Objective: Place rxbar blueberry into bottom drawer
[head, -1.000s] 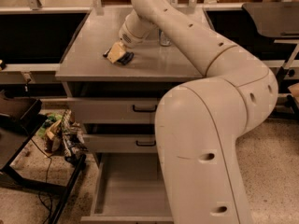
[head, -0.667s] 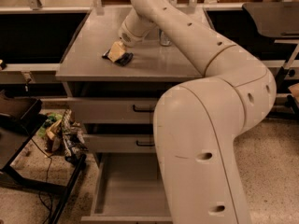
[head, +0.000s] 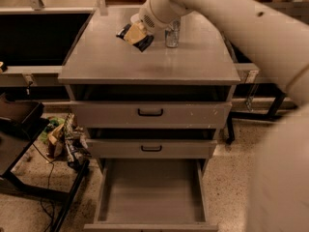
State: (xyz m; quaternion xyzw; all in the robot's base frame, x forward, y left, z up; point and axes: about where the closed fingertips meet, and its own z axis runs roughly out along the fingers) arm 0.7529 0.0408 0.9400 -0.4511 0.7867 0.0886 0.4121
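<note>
1. Grey steel fills the frame as the arm swings aside to uncover the cabinet (head: 145,69). A second ago the robot's pale arm (head: 227,18) blocked most of the right side; now it runs along the upper right edge.
2. The gripper (head: 135,33) hovers over the rear of the cabinet top. Its fingers are closed on the rxbar blueberry (head: 143,43), which hangs tilted just left of a small clear container (head: 172,33) (can or glass, hard to say).
3. The bar sits beside that container, higher than it was a second ago: in hand, above the top, not yet carried forward.
4. The bottom drawer (head: 149,197) now shows in full, pulled out with its bare grey floor open to the camera, where the arm hid its right half before. The two shallower drawers (head: 150,115) above it, each with a black handle, remain shut.
5. The grasp looks done and the carry appears to be the step in hand. The bar is well apart from the drawer and has to come forward past the cabinet's front edge, then down past both shut fronts. With the target now in plain view, the descent can probably be lined up without the arm masking the drop point.
</note>
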